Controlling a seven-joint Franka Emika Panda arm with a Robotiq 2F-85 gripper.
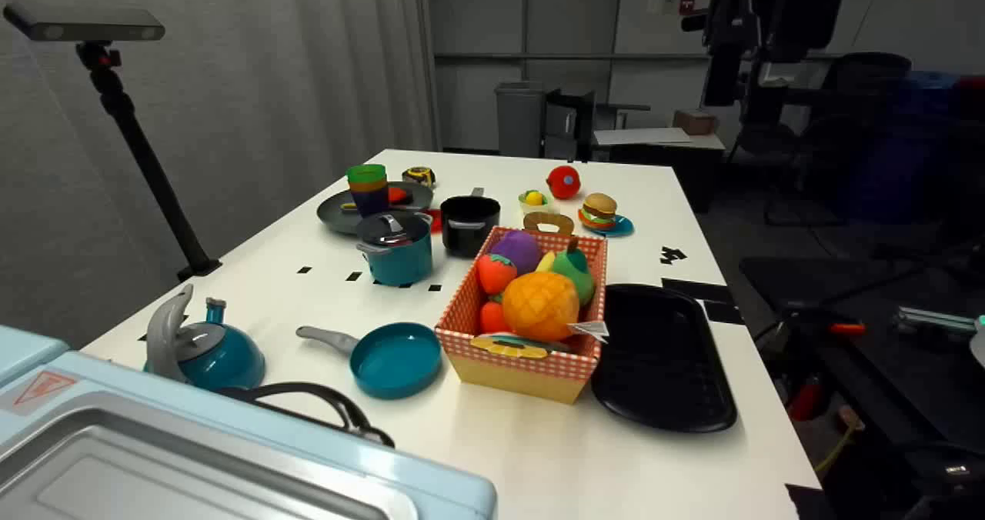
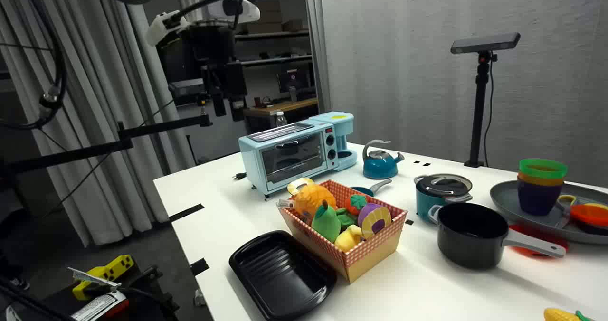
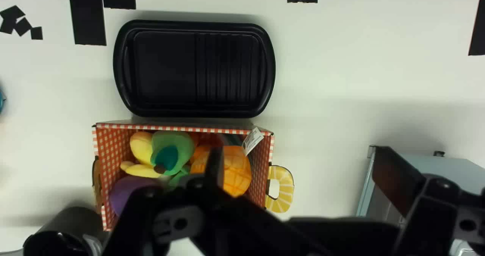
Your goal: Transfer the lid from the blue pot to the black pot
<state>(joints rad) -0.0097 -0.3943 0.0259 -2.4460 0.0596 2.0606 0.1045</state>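
Lid (image 1: 392, 229): on blue pot (image 1: 402, 265)
Black pot (image 1: 465, 238): blue pot's two o'clock, in an exterior view
Gripper (image 2: 229, 114): fingers spread apart

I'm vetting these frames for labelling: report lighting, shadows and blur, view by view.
In the wrist view, black gripper blurred in the foreground, large flat black tray fairly crisp; in an exterior view, small round black pot casting a soft shadow on the white table; in both exterior views, table bright against dimmer surroundings.
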